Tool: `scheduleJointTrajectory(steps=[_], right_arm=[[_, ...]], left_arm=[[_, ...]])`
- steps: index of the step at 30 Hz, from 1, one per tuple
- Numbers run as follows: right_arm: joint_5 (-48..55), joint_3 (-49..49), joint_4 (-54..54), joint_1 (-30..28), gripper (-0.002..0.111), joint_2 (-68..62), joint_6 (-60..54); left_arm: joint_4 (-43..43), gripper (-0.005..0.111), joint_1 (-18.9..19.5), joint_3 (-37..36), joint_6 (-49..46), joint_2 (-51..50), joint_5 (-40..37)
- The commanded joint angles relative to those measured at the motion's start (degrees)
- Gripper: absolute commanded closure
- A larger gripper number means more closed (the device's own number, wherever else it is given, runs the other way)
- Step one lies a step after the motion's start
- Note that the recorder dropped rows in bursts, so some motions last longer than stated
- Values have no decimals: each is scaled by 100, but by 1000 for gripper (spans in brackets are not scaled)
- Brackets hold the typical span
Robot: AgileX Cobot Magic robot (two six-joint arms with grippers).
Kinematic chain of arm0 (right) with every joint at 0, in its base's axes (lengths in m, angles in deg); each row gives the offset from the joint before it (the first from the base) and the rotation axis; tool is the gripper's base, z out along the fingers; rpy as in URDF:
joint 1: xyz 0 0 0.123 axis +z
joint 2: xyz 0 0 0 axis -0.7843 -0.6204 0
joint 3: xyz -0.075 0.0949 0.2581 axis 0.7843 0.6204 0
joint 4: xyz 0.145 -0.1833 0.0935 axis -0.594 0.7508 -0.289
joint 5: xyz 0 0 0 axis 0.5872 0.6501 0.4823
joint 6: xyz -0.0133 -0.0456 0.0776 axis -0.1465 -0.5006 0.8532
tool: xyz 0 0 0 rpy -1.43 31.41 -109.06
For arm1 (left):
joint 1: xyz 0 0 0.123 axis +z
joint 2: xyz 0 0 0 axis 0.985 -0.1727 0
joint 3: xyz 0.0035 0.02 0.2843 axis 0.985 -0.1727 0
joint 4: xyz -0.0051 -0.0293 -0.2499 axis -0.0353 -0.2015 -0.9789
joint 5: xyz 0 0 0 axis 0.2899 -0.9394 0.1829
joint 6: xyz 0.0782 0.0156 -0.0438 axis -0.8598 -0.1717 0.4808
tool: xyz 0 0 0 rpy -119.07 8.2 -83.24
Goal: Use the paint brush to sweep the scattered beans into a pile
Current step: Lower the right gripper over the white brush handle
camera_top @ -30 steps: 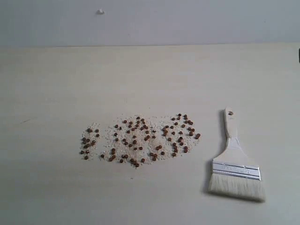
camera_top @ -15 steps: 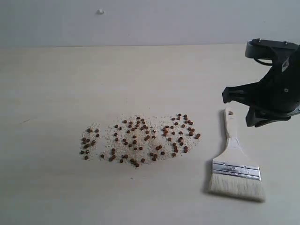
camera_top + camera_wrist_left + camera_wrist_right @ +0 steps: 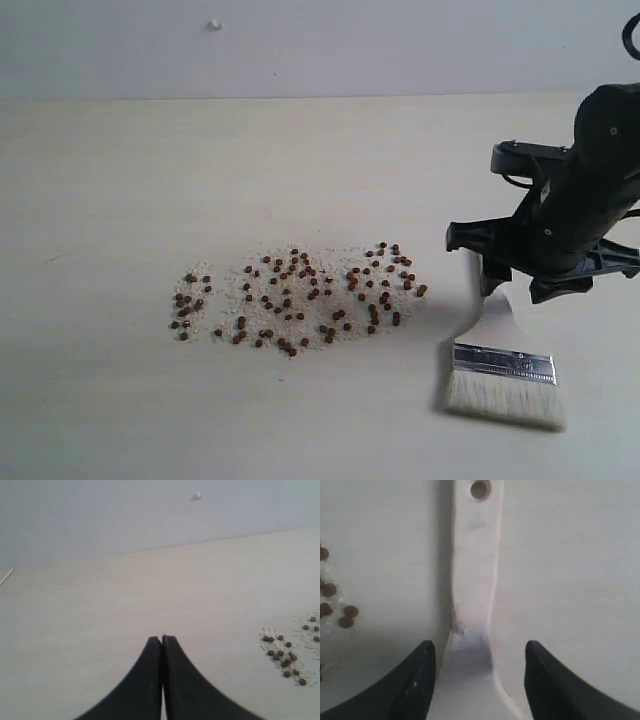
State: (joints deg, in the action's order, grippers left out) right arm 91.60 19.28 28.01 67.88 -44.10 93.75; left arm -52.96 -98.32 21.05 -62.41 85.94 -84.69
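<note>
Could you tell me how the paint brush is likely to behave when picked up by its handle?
The paint brush lies flat, so it should not roll. Its wooden handle looks stiff and probably light; the wide bristles will likely flex when pushed.

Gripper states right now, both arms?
Left gripper: closed, empty.
Right gripper: open, jaws either side of the paint brush handle, not touching it.

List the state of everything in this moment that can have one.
beans: scattered in a loose, wide patch, not piled.
paint brush: lying flat on the table, apart from the beans, not gripped.
right claw: open, straddling the paint brush.
left claw: shut, holding nothing.
</note>
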Motion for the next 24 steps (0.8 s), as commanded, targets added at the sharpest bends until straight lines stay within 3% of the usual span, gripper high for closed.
scheduleJointTrajectory(steps=[1, 24], right_arm=[[-117, 7, -44, 17, 56, -216, 41], [-405, 7, -236, 165, 57, -484, 236]], left_arm=[[-17, 107, -33, 34, 16, 37, 26], [-17, 107, -47, 34, 16, 37, 26]])
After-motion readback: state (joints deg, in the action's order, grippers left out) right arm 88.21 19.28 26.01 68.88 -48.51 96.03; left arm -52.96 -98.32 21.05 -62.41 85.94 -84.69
